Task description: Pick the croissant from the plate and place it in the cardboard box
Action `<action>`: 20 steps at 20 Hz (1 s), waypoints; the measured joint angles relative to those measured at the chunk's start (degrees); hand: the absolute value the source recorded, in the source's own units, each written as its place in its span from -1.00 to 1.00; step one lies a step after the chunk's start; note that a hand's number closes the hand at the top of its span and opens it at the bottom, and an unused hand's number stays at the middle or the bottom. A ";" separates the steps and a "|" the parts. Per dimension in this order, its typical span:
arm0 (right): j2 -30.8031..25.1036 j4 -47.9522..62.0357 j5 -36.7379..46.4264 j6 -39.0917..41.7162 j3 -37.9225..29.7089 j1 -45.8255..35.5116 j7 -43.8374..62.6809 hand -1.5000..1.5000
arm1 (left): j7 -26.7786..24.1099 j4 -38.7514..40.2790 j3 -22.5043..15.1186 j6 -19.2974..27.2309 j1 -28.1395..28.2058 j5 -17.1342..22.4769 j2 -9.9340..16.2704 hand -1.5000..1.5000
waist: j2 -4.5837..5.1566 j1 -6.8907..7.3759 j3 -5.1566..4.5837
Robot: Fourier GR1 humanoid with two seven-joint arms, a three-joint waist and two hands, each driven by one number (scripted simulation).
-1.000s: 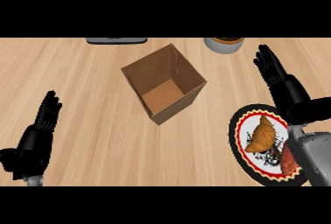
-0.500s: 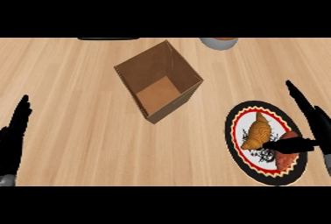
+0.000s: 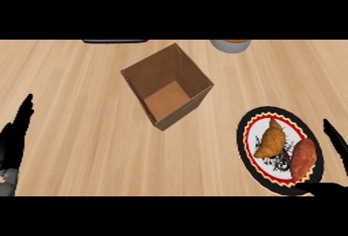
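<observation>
The wooden counter (image 3: 81, 138) carries an open cardboard box (image 3: 167, 85), a plate (image 3: 252, 120), and what may be a grey bowl (image 3: 229, 45).

The golden-brown curved croissant (image 3: 272, 140) lies on the round black-rimmed plate with a red scalloped band (image 3: 253, 120). The open brown cardboard box (image 3: 168, 92) stands empty, well left of the plate.

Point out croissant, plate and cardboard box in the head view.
croissant (image 3: 272, 140), head view, on the middle of its golden body.
plate (image 3: 253, 121), head view, on the upper left rim, clear of the food.
cardboard box (image 3: 153, 70), head view, on its outer left wall.
</observation>
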 measured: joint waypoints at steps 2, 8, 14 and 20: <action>-2.41 0.04 2.49 -0.46 -0.28 -0.78 1.09 -1.00 | -0.29 1.50 0.18 -0.58 -0.96 -0.18 -0.43 0.00 | 0.00 0.28 -0.02; -12.46 -1.44 10.95 4.40 3.46 -3.55 11.38 -1.00 | -0.51 1.31 0.09 -1.45 -1.22 -0.78 -0.54 0.00 | -0.03 1.33 -0.12; -16.56 -5.40 15.99 14.03 9.08 -9.35 25.64 -1.00 | -1.32 2.56 0.80 -2.59 -1.75 -1.06 -0.77 0.00 | -0.01 1.74 -0.13; -13.41 -3.69 18.99 23.89 13.23 -17.23 35.48 -1.00 | -0.64 2.76 1.26 -2.92 -2.58 -2.27 -1.82 0.00 | 0.01 1.82 -0.07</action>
